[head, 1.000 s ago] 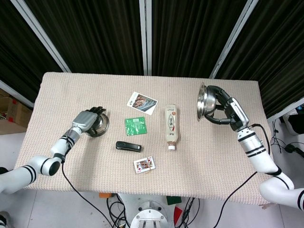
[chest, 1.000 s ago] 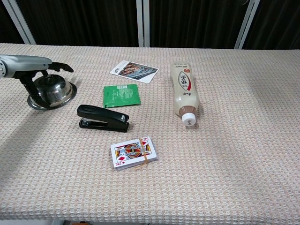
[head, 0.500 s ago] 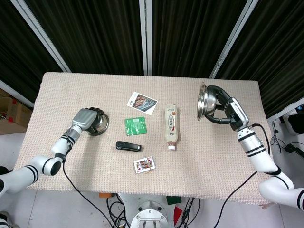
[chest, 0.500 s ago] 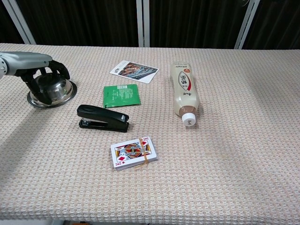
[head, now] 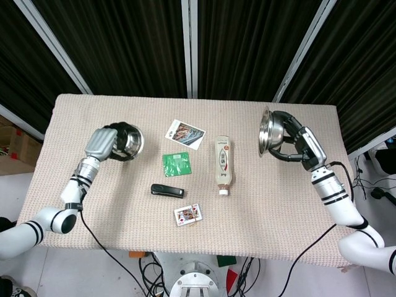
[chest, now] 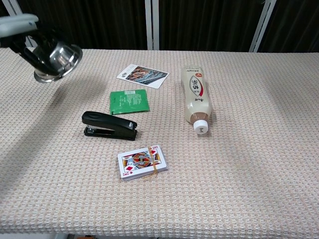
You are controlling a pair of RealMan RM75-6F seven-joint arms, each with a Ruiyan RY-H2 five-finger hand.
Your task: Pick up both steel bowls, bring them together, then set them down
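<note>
**Both bowls aloft, wide apart across the table**

The table (head: pixel 291 216), covered in a beige woven cloth, carries everything. Over its left side the left hand (head: pixel 101 142) grips the left steel bowl (head: pixel 127 141), fingers curled around the body behind the rim, the bowl clear of the cloth and tipped so its mouth faces roughly toward the middle. Near the right edge the right hand (head: pixel 297 143) holds the right steel bowl (head: pixel 266 132) up on edge, fingers wrapped behind it, its open mouth turned left. The chest view shows only the left bowl, at the far left corner; the right hand is out of it.

The bowls lie well apart along the table's long axis, mouths broadly facing each other, so bringing them together likely means each arm travelling inward.

Between them lie the sauce bottle (head: pixel 223 164), long axis running front to back near the centre, then the stapler (head: pixel 167 190), the green packet (head: pixel 177 164), the photo card (head: pixel 185 133) and the banded playing cards (head: pixel 188 214) toward the front edge. All lie flat, so raised bowls should pass over them; they matter when setting down.
</note>
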